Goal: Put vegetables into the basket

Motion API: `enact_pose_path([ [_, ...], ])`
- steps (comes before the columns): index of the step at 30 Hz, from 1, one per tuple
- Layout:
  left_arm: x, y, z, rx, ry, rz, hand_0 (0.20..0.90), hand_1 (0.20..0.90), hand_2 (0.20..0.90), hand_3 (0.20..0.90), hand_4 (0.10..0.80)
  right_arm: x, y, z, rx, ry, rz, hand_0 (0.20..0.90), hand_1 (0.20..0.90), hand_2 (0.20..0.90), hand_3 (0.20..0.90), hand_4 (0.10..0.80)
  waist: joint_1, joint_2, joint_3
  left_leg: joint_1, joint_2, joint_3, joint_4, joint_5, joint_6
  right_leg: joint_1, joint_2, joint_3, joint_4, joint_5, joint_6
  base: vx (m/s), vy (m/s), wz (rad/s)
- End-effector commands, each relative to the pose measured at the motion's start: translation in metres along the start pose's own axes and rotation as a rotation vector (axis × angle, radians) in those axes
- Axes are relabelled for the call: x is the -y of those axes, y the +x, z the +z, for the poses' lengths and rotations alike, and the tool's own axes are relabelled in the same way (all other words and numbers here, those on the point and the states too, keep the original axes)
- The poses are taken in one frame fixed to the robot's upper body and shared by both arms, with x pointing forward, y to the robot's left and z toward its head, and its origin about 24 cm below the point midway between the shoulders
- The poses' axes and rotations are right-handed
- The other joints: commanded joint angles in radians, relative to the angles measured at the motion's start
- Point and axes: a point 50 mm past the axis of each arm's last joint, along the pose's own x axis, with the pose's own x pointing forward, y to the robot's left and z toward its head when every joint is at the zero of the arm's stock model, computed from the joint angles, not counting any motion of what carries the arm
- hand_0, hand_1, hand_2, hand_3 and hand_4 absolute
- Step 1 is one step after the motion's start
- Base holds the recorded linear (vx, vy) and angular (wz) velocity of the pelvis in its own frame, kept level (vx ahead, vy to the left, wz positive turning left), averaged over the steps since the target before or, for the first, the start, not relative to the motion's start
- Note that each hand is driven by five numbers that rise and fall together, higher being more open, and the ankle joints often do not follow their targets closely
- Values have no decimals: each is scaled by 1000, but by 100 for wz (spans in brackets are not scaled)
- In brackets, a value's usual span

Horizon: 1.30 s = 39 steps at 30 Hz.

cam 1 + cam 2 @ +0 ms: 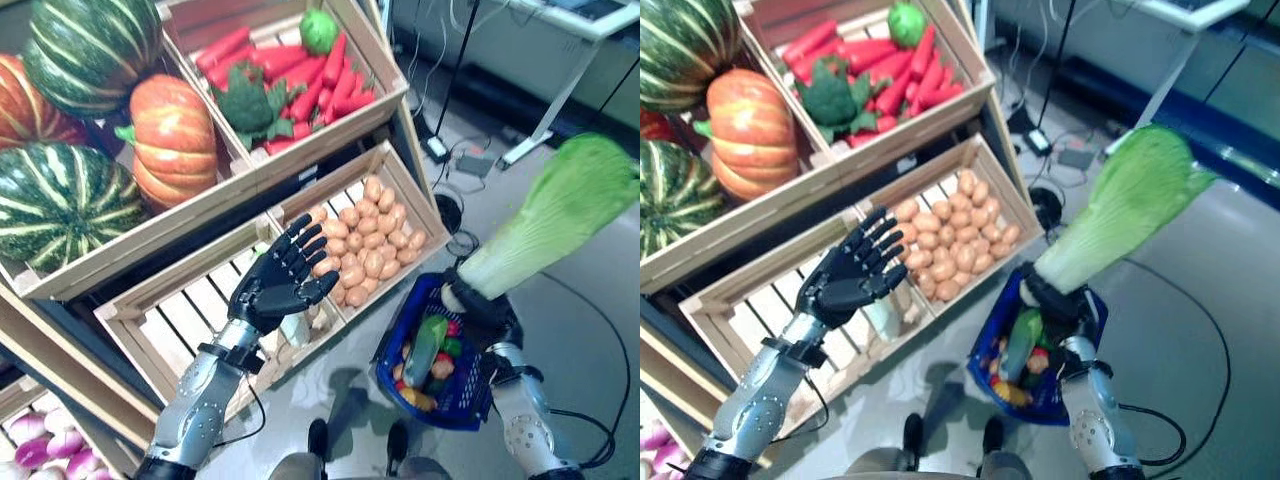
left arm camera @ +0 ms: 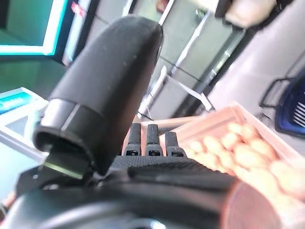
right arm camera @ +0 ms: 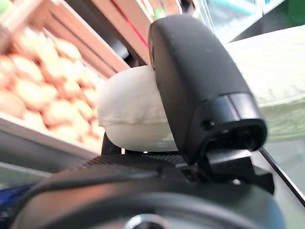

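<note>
My right hand (image 1: 482, 308) is shut on the white stalk end of a long pale-green cabbage (image 1: 555, 213) and holds it upright above the blue basket (image 1: 468, 395) on the floor. The cabbage's white base (image 3: 133, 114) sits against the thumb in the right wrist view. The basket holds a green cucumber-like vegetable (image 1: 427, 349) and several small red, orange and yellow ones. My left hand (image 1: 283, 279) is open and empty, its fingers straight, over the lower wooden crate, next to the small brown potatoes (image 1: 372, 238).
The wooden stand (image 1: 250, 190) with its tilted crates fills the left and middle. A white table leg (image 1: 545, 120) and cables lie on the grey floor at the back right. Bare floor lies right of the basket.
</note>
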Motion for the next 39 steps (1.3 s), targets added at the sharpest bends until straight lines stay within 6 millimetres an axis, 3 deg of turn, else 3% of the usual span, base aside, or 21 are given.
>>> enact_pose_path([
  [1, 8, 17, 65, 372, 94, -80, 900, 900, 900, 900, 800, -27, 20, 63, 407, 149, 50, 300, 300, 300, 300, 400, -4, -29, 56, -79, -32, -10, 138, -96, -14, -66, -18, 13, 158, -68, -1, -169, -12, 1],
  [11, 46, 38, 103, 626, 155, -268, 900, 900, 900, 900, 800, -16, 46, 89, 542, 209, -69, 300, 300, 300, 300, 400, 23, -25, 212, -341, -74, -29, 427, -153, -4, -287, -45, -15, 409, -115, -31, -187, -19, 5],
  [17, 62, 53, 110, 660, 101, -338, 900, 900, 900, 900, 800, -14, 70, 92, 490, 221, -162, 300, 300, 300, 300, 400, 40, -17, 246, -470, -87, -21, 588, -216, 7, -433, -82, -23, 617, -175, -41, -117, 28, 13],
  [21, 72, 60, 115, 687, 80, -378, 900, 900, 900, 900, 800, -21, 91, 89, 394, 213, -143, 300, 300, 300, 300, 400, 51, -11, 260, -546, -97, -6, 687, -253, 18, -524, -105, -21, 741, -206, -48, -68, 26, 4],
  [24, 84, 62, 128, 760, 182, -415, 900, 900, 900, 900, 800, -21, 109, 88, 248, 94, -116, 300, 300, 300, 300, 400, 60, -2, 258, -627, -98, 4, 791, -283, 24, -613, -115, -16, 851, -233, -60, -34, 13, 2],
  [32, 92, 68, 145, 790, 208, -458, 900, 900, 900, 900, 800, -20, 127, 84, 92, 38, -124, 300, 300, 300, 300, 400, 72, 14, 249, -741, -97, 5, 962, -354, 33, -760, -121, 21, 1032, -287, -62, 23, 5, 3],
  [36, 91, 71, 144, 773, 175, -449, 900, 900, 900, 900, 800, -20, 129, 68, -35, 5, -117, 300, 300, 300, 300, 400, 72, 21, 249, -800, -99, 7, 1019, -361, 41, -834, -112, 45, 1102, -292, -64, 3, 13, -4],
  [39, 89, 71, 141, 761, 155, -453, 900, 900, 900, 900, 800, -7, 127, 56, -126, 6, -164, 300, 300, 300, 300, 400, 72, 24, 259, -833, -99, 11, 1050, -357, 44, -868, -106, 56, 1131, -285, -62, 5, 4, -1],
])
